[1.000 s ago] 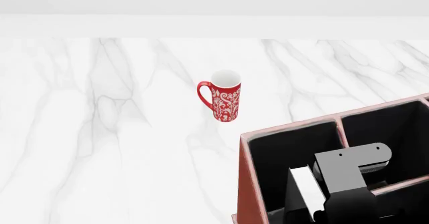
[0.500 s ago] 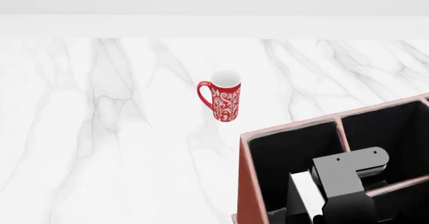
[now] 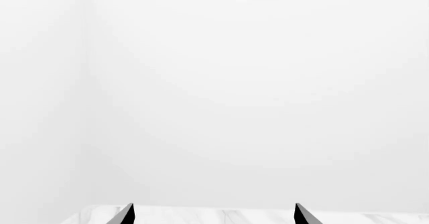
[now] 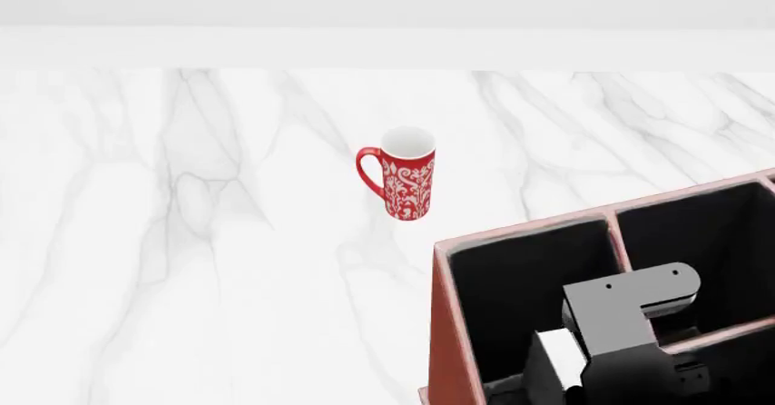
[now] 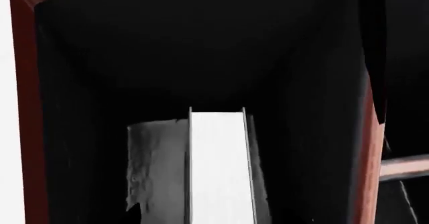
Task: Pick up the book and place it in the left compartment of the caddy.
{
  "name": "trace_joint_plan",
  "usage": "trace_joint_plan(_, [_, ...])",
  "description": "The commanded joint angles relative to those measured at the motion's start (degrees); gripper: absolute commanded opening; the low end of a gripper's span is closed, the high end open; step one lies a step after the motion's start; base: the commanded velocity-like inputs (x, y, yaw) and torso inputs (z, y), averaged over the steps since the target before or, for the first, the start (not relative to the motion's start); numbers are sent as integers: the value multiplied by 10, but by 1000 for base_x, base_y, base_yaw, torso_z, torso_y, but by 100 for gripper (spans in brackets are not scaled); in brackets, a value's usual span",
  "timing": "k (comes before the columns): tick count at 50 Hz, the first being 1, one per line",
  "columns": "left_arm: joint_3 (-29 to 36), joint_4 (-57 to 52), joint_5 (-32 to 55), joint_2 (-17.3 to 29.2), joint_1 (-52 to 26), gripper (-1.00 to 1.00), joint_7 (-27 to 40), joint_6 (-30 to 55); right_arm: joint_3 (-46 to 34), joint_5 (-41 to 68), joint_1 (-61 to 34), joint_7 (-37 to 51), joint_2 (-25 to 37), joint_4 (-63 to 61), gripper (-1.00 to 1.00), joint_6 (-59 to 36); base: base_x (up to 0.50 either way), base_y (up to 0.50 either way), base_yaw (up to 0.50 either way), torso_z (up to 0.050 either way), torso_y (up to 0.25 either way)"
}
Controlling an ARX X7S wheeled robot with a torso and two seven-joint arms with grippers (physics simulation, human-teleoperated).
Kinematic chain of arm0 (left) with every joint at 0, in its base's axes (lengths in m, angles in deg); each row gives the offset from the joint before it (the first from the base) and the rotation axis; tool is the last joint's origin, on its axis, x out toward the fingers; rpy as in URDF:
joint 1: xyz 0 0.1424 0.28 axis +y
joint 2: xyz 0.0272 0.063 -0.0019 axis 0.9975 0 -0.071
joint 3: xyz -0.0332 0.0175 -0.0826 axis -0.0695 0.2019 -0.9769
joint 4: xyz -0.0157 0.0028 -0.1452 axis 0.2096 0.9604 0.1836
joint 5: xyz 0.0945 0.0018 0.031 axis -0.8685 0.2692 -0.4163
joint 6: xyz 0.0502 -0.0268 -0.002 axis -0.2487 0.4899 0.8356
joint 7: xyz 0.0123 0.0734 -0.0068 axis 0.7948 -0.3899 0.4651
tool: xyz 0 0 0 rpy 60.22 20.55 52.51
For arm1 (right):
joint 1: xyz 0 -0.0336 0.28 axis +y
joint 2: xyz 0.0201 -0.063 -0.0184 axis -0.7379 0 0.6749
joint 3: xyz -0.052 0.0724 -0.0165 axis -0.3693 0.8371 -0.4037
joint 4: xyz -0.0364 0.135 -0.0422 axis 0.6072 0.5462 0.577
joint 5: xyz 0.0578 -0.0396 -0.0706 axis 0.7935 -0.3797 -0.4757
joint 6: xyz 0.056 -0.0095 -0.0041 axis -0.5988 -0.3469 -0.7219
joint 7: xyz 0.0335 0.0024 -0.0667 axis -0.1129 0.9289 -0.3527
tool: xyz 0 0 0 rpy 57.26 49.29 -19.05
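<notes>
Marble table (image 4: 181,242): bears the caddy and a red mug (image 4: 406,174).
Caddy (image 4: 451,332): left compartment (image 4: 509,287) holds the book.
Book (image 5: 218,169): white page edge up, deep inside that compartment.
Right gripper (image 4: 567,389): down in the compartment at the book; grip released.
Left gripper (image 3: 213,215): fingers apart, empty.
Progress: book looks nearly placed; only withdrawal remains.
</notes>
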Motion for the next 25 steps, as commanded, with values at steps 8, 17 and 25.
trace_joint_plan(8, [-2,-2,3,1,2,100,2,-2,0,-20,-8,-7,1,-4,100,-2,0,0,0,0,0])
trace_joint_plan(17, [-2,-2,4,3,2,100,4,-2,0,-21,-7,-8,2,-5,100,1,0,0,0,0,0])
trace_joint_plan(25, [-1,0,5,3,2,100,4,-3,9,-7,-6,2,9,-21,100,3,0,0,0,0,0])
